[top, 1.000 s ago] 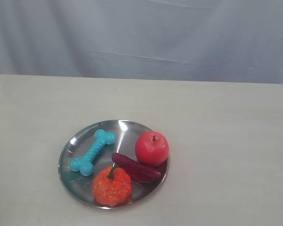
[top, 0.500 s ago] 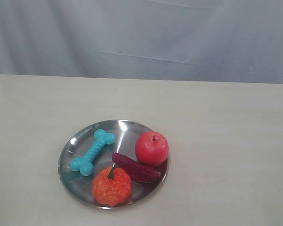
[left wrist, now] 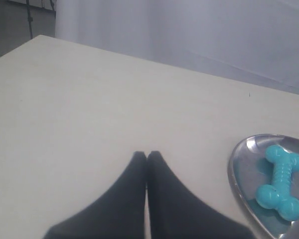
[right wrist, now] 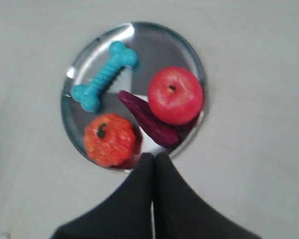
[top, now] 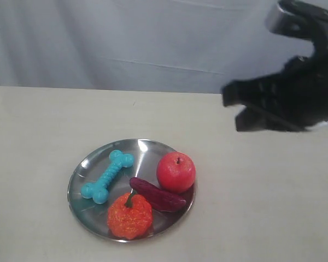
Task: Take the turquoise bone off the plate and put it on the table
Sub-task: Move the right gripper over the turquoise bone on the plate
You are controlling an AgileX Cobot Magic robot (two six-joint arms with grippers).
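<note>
The turquoise bone (top: 107, 176) lies on the left half of the silver plate (top: 147, 153), which rests on the beige table (top: 262, 191). My right gripper (top: 232, 103) hangs blurred high over the table, right of the plate and apart from it. From its wrist camera the right gripper (right wrist: 154, 155) is shut and empty, looking down on the bone (right wrist: 104, 75) and plate (right wrist: 159, 45). My left gripper (left wrist: 147, 153) is shut and empty over bare table, with the bone (left wrist: 281, 181) and the plate rim (left wrist: 234, 164) off to one side. The left gripper is outside the exterior view.
Sharing the plate are a red apple (top: 176, 172), a dark purple pepper-like toy (top: 156, 195) and an orange pumpkin-like toy (top: 130, 215). The purple toy lies close beside the apple. A grey curtain (top: 153, 38) backs the table's far edge.
The right arm has swung into the exterior view at the upper right, where nothing showed one second ago. The plate and its toys have not moved.
</note>
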